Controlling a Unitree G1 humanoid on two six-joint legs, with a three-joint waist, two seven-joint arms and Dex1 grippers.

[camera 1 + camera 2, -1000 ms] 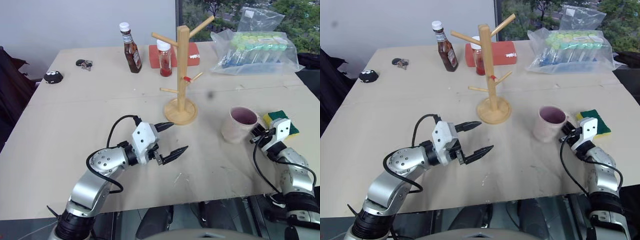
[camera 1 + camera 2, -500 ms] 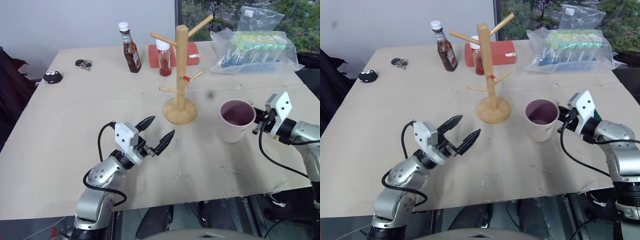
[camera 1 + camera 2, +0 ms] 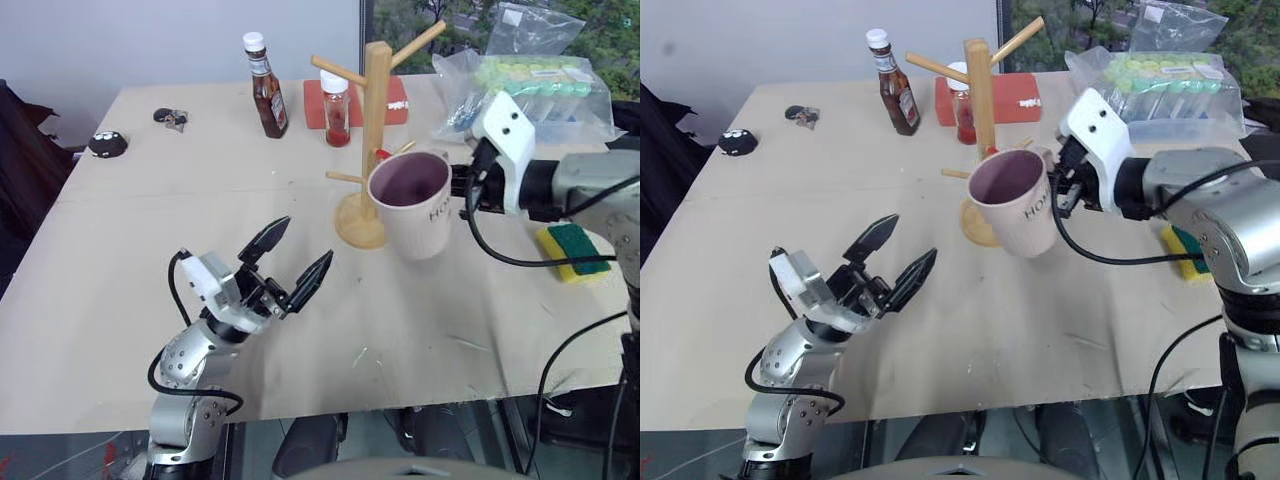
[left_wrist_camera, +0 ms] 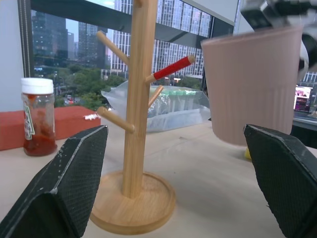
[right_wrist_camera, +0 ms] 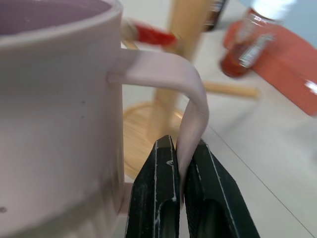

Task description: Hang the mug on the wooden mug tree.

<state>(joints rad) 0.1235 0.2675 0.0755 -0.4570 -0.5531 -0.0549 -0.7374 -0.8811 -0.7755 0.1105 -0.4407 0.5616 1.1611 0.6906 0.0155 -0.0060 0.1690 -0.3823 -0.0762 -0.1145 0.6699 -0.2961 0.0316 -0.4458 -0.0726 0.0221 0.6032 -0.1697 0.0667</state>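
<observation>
Pale pink mug (image 3: 412,203) in the air just right of wooden mug tree (image 3: 370,150), right hand (image 5: 179,198) clamped on its handle; left hand (image 3: 290,262) spread wide, empty, over near counter (image 3: 130,250).

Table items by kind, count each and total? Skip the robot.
Mug: 1
Wooden mug tree: 1
Sauce bottles: 2, brown and red
Red box: 1
Plastic bags: 2, tubes bag and a clear one behind it
Sponge: 1
Keys: 1
Small black object: 1
Total: 10
</observation>
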